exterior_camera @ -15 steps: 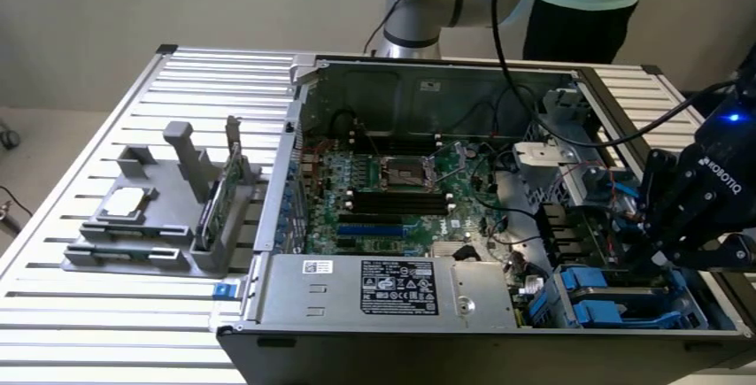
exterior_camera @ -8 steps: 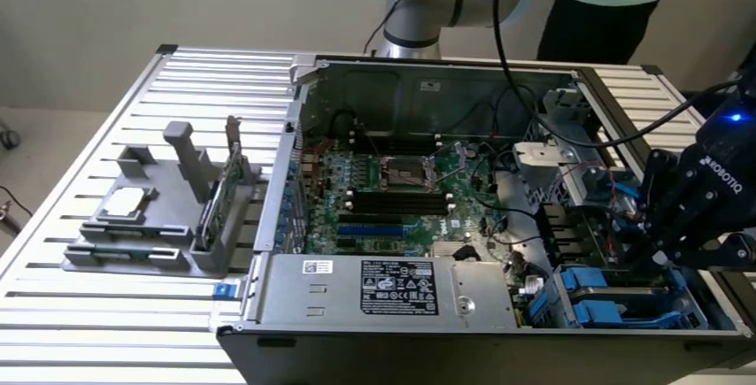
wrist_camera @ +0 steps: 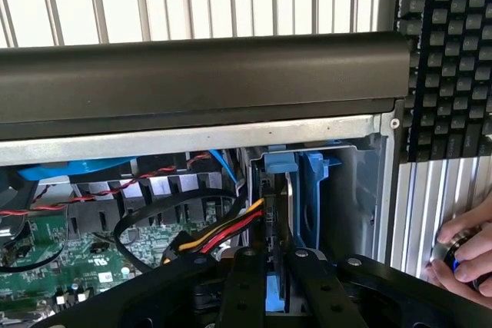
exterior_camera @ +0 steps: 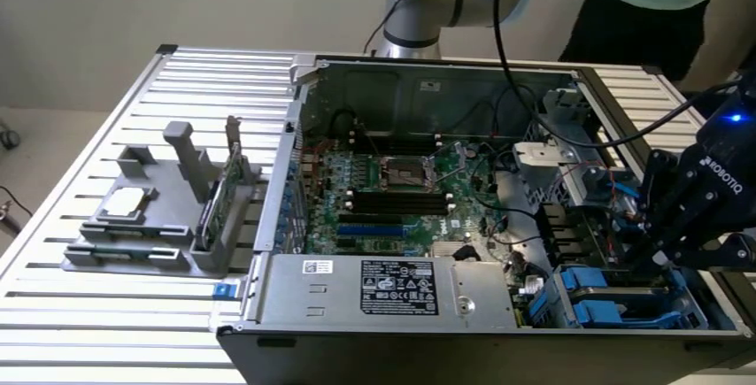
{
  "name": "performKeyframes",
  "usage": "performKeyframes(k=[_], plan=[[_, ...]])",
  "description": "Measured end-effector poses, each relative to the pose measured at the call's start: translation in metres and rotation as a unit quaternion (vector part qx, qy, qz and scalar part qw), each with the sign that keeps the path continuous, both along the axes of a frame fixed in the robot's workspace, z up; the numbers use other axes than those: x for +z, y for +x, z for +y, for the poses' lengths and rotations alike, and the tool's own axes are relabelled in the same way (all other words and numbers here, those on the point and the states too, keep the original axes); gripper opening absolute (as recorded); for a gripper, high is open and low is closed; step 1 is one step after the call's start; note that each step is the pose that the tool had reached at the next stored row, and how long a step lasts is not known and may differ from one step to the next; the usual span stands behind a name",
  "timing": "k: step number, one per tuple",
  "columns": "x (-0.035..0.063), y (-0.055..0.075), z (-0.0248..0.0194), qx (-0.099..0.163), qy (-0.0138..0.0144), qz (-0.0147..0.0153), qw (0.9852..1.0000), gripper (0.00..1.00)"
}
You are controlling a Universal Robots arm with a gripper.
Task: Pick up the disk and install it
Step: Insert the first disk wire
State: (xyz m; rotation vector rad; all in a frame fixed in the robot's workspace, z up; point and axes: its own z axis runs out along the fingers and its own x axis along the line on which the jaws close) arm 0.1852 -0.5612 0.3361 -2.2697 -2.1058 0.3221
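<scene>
Slatted aluminium tabletop point(exterior_camera: 71, 314) carries an opened computer case point(exterior_camera: 473, 226). At the case's corner on the exterior view's right, the disk point(wrist_camera: 278, 213) stands on edge in a drive bay, its blue rails point(wrist_camera: 314, 190) showing, with the gripper point(wrist_camera: 275, 266) clamped on its upper edge. Just beside it run red-and-yellow power cables point(wrist_camera: 223, 232) over the green motherboard point(exterior_camera: 402, 181). A grey parts holder point(exterior_camera: 154, 217) sits well apart, and a person's hand point(wrist_camera: 469, 255) rests on the table.

Black pincer point(wrist_camera: 275, 282) — blue rails on what seems the disk point(wrist_camera: 278, 213); green motherboard point(exterior_camera: 396, 192).
</scene>
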Motion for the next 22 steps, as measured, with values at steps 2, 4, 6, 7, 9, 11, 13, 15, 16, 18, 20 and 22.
performKeyframes(k=[2, 4, 6, 7, 9, 11, 13, 15, 16, 18, 20, 22], plan=[[-0.0001, 0.0002, 0.0000, 0.000, -0.0002, 0.0004, 1.0000, 0.17], [-0.0003, 0.0003, 0.0000, 0.000, -0.0005, 0.0006, 1.0000, 0.17], [-0.0005, 0.0003, 0.0000, 0.000, -0.0007, 0.0008, 1.0000, 0.17], [-0.0006, 0.0004, 0.0000, 0.000, -0.0008, 0.0009, 1.0000, 0.17], [-0.0008, 0.0006, 0.0000, 0.000, -0.0011, 0.0013, 1.0000, 0.17], [-0.0009, 0.0008, 0.0000, 0.000, -0.0015, 0.0015, 1.0000, 0.17], [-0.0012, 0.0010, 0.0000, 0.001, -0.0017, 0.0017, 1.0000, 0.17], [-0.0016, 0.0011, 0.0000, 0.001, -0.0020, 0.0019, 1.0000, 0.17], [-0.0019, 0.0012, 0.0000, 0.001, -0.0021, 0.0019, 1.0000, 0.17], [-0.0023, 0.0013, 0.0000, 0.002, -0.0024, 0.0020, 1.0000, 0.17], [-0.0029, 0.0014, 0.0000, 0.002, -0.0025, 0.0023, 1.0000, 0.17], [-0.0039, 0.0017, 0.0000, 0.002, -0.0025, 0.0027, 1.0000, 0.17]])
